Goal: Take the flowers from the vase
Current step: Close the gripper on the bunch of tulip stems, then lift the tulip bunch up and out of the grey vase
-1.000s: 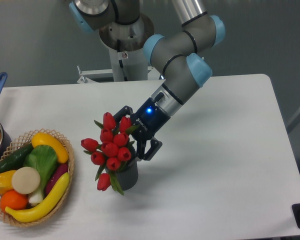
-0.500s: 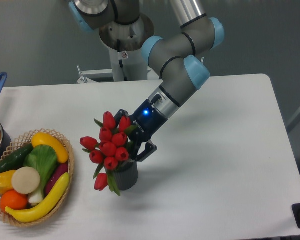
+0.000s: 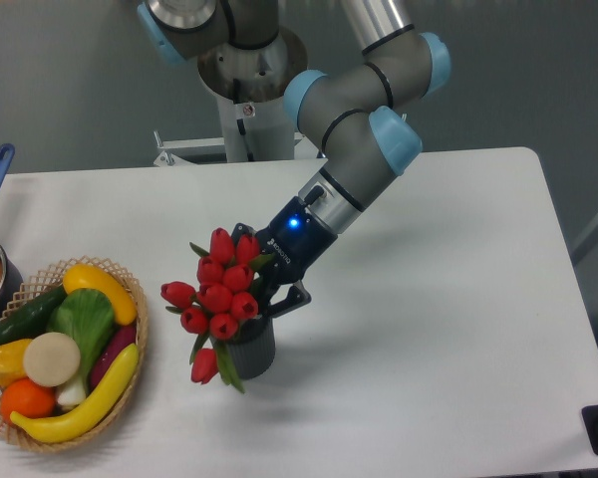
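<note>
Flowers (image 3: pixel 219 294) standing in vase (image 3: pixel 251 349), directly ahead of gripper (image 3: pixel 266 284), whose fingers appear clenched around the stems, though blooms hide the contact; a tilted pull could tip the vase or shed stems

Red tulip buds with green leaves, the flowers (image 3: pixel 219 294), fill a dark grey vase (image 3: pixel 251 351) on a white table (image 3: pixel 429 329). The black gripper (image 3: pixel 269 274) shows a blue light; the arm (image 3: pixel 354 119) is grey with light-blue caps. A tan wicker basket (image 3: pixel 135 344) holds yellow, green, orange and purple toy produce.
</note>
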`<state>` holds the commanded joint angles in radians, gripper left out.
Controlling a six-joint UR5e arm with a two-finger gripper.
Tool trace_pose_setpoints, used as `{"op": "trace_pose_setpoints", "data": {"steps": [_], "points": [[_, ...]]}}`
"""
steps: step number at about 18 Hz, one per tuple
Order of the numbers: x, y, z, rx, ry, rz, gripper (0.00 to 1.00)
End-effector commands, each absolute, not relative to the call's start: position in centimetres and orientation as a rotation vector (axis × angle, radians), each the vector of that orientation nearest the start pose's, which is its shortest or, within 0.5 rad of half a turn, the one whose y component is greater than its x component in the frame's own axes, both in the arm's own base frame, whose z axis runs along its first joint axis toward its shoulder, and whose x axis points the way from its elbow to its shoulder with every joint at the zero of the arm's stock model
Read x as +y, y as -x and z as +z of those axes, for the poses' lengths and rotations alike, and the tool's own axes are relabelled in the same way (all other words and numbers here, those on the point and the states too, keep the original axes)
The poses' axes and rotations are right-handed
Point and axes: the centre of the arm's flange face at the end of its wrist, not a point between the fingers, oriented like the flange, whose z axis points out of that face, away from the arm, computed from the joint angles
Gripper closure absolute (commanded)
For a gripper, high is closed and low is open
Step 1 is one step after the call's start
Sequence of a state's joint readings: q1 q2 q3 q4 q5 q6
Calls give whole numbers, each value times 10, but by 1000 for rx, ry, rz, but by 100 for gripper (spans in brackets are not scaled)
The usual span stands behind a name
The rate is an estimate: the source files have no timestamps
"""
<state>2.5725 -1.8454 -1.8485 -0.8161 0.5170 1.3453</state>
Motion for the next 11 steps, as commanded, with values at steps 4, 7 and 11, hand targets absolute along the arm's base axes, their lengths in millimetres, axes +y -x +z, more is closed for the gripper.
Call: {"op": "trace_pose_setpoints", "data": {"steps": [4,7,11], "points": [[482,348,354,446,2031,-272,52],[476,342,384,396,2031,-261,52],[473,336,417,351,2023,-254,52]]}}
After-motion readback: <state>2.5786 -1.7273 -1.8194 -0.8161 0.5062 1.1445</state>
